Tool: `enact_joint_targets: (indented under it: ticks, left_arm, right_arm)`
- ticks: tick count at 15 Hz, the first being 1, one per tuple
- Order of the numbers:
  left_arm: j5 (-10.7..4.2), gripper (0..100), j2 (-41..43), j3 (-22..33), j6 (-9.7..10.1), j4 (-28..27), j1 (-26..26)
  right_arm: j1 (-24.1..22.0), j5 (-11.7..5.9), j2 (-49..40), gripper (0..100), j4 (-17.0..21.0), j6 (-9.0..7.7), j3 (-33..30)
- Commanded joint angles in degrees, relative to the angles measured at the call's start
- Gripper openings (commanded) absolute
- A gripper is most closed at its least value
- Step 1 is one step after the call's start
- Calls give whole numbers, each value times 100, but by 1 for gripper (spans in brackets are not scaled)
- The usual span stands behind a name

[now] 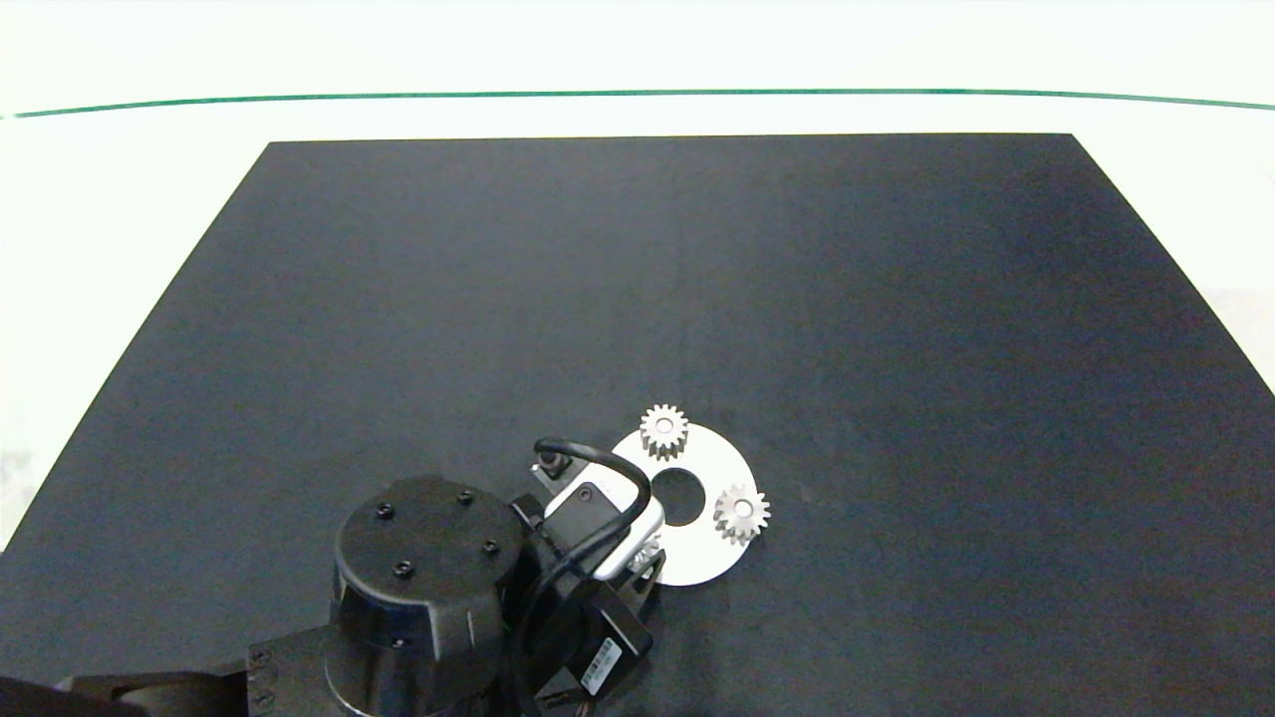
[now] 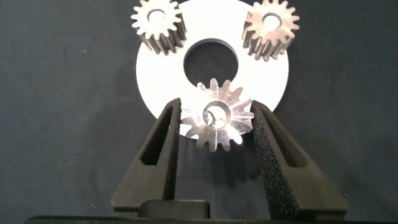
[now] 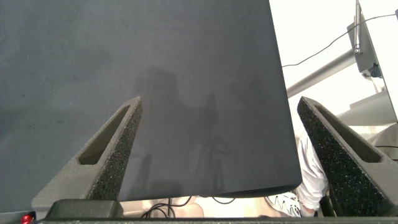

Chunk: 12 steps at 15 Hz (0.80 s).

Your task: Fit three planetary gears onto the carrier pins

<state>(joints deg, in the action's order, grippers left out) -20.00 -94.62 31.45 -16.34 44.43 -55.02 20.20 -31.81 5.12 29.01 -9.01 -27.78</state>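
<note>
Left wrist view is showing the left hand pinching a small silver-grey toothed metal gear by its tooth tips, low-centre, over the flat white ring-shaped disc. Two matching gears are sitting on the disc at upper frame. Rigid, smooth and probably slippery, it looks best held across opposite teeth. The right hand is hanging spread off the black surface.

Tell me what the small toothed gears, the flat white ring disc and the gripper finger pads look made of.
Small silver-grey spur gears: apparently bare metal, with shiny glints on the faces. Flat white ring-shaped disc: smooth matte white, probably plastic or painted metal; unclear. Left gripper finger pads: dark, coarse, porous, like foam.
</note>
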Motion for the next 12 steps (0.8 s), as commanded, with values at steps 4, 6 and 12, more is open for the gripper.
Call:
enact_joint_targets:
  ticks: [4, 6, 12]
  left_arm:
    - [-21, 7, -188, 10, -45, 188, 8]
    - [-21, 7, -206, 19, -63, 197, 17]
    - [-12, 7, -162, -34, -195, 197, 79]
  right_arm:
    - [10, -19, -55, 100, 17, -4, 10]
    - [10, -19, -81, 100, 17, -4, 18]
    - [19, -19, -99, 100, 25, -4, 18]
